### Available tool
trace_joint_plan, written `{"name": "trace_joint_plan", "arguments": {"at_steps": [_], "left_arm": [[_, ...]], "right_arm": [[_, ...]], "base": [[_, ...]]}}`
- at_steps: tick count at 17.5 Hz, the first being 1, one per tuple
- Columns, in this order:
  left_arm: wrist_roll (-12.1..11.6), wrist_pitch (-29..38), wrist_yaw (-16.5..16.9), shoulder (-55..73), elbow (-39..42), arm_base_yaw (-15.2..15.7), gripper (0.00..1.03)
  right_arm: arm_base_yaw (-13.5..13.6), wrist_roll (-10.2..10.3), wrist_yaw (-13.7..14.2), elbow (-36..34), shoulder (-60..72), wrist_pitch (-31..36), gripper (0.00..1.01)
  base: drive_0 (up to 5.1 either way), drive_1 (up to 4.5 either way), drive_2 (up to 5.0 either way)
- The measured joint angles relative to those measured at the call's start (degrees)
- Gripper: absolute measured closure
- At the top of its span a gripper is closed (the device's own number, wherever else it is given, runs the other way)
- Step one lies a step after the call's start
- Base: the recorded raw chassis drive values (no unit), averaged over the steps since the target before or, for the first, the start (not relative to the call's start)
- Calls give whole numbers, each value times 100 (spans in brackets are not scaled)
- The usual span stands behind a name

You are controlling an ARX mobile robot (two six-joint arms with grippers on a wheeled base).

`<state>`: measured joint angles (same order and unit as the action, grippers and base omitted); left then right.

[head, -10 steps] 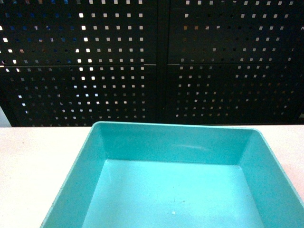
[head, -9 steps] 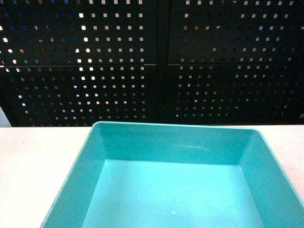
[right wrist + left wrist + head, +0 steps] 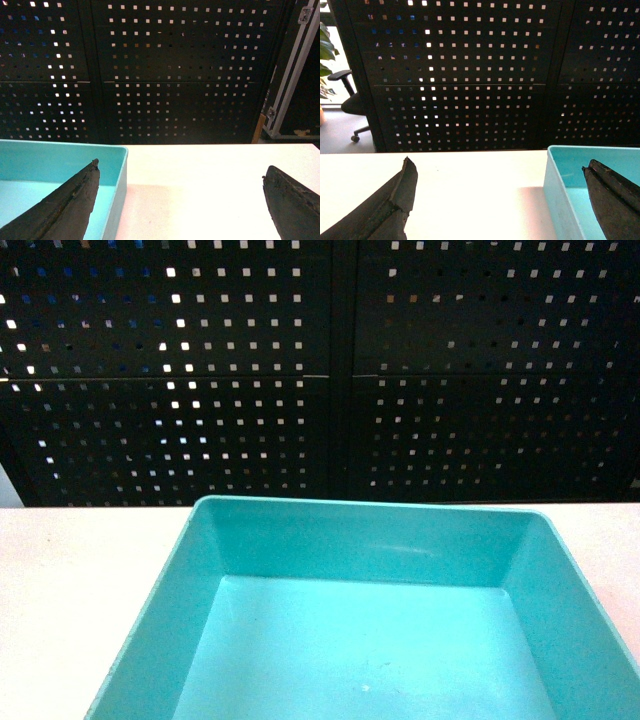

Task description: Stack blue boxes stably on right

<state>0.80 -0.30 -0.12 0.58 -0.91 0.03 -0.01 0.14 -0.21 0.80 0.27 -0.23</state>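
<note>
As it sits on the white table (image 3: 60, 610), turquoise bin (image 3: 370, 640), smooth sloping walls, both grippers spread wide.

Light pricks through the holes of the dark perforated panel (image 3: 320, 370), brightest at its upper left. The white counter (image 3: 215, 190) below glares, nearly blown out. The bin (image 3: 370, 640) looks soft, slightly blurred.

A white table (image 3: 70, 580) carries one turquoise open-top bin (image 3: 360, 540), resting flat near its front edge.
</note>
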Motion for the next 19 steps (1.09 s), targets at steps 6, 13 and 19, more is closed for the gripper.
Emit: {"name": "trace_joint_plan", "arguments": {"at_steps": [6, 13, 19], "left_arm": [[0, -2, 0, 0, 0, 0, 5], [831, -1106, 883, 2389, -1746, -1666, 5], [291, -2094, 2374, 7987, -4325, -164, 5]], "right_arm": [[0, 0, 0, 0, 0, 0, 3], [841, 1095, 44, 704, 2573, 739, 3], [1156, 1784, 1294, 2699, 8531, 1851, 3]], "base": [[0, 0, 0], [0, 0, 0], [5, 5, 5]]}}
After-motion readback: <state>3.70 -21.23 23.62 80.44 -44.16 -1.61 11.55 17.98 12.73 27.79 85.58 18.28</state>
